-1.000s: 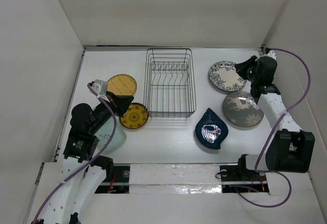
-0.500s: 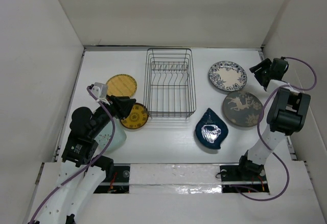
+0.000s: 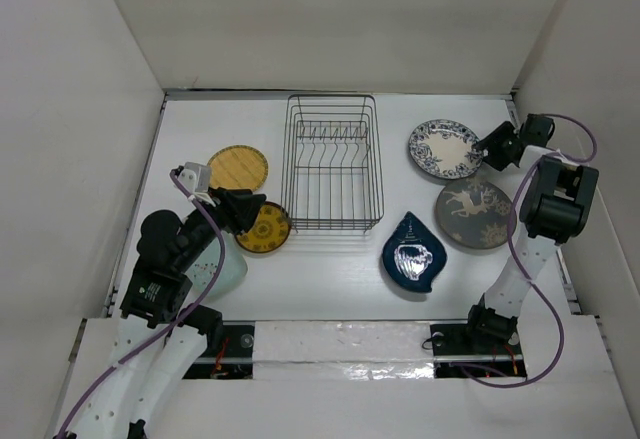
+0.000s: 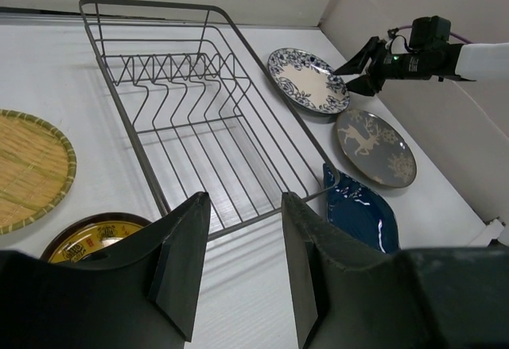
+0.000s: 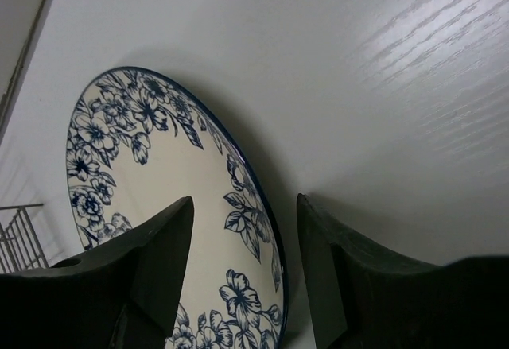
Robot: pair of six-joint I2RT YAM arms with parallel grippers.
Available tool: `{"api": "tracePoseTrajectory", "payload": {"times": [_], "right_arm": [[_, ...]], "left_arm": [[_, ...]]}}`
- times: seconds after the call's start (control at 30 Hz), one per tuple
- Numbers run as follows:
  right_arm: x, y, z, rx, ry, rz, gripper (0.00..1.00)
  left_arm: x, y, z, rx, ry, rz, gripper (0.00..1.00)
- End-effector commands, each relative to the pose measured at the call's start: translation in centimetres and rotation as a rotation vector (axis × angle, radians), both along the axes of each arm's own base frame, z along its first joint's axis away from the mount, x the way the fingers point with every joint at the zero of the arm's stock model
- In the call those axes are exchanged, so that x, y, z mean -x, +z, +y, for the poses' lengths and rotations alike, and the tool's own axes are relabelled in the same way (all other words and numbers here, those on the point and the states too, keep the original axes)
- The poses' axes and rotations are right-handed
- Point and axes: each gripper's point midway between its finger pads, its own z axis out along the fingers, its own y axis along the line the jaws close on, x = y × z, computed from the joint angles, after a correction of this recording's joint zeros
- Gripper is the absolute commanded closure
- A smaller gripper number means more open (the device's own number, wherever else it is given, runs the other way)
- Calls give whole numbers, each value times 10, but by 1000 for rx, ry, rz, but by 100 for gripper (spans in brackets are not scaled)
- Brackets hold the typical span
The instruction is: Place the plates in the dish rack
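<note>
Right wrist only: floral plate [image 5: 159,174] rim between spread jaws of right gripper [image 5: 242,206].
Top only: plate lies right of rack [image 3: 331,227].
Left gripper [image 4: 242,206]: jaws apart, left of rack.

Parted jaws frame the dish rack [image 4: 193,114] — floral plate [image 4: 308,80] beyond.

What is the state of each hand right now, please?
Left hand: open, holding nothing.
Right hand: open, straddling the rim of the floral plate, not gripping it.
</note>
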Motion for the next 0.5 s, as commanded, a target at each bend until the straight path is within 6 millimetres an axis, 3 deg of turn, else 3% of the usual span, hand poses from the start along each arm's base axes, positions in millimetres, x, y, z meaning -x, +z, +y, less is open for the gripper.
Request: {"api": "tracePoseTrajectory", "payload": {"times": [0.0,0.2,0.47], "right_arm": [[6,-9,13,-45,81,37,42],[14,-19,26,-98,146,78,47],[14,-20,32,-128,166,72,75]], "left_arm": [[2,20,2,12,6,-63,62],[2,20,2,12,9,-63,62],[3,21,4,14,20,-68,62]]}}
